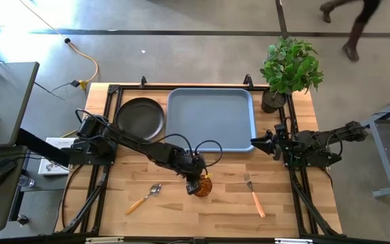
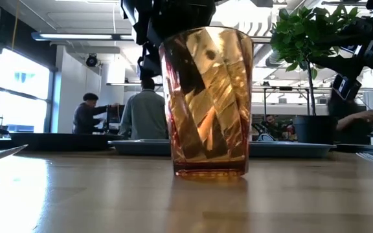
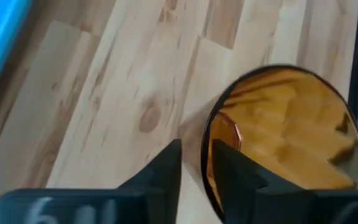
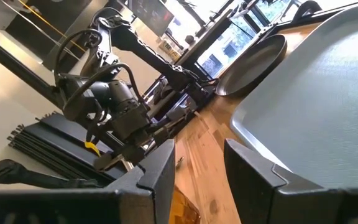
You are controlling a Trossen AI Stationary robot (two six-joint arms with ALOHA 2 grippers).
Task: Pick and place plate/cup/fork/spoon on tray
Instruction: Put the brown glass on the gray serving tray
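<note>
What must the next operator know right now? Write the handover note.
Left end effector: at the cup, fingers straddling its rim, one inside and one outside; cup upright on the table, not lifted.
Right end effector: open, empty, waiting at the tray's right edge.
Plate: on the table, left of the tray.
Spoon: on the table near the front, left of the cup.
Fork: on the table, right of the cup.
Done: nothing is on the tray.
Left: cup, plate, fork and spoon all go onto the tray.
</note>
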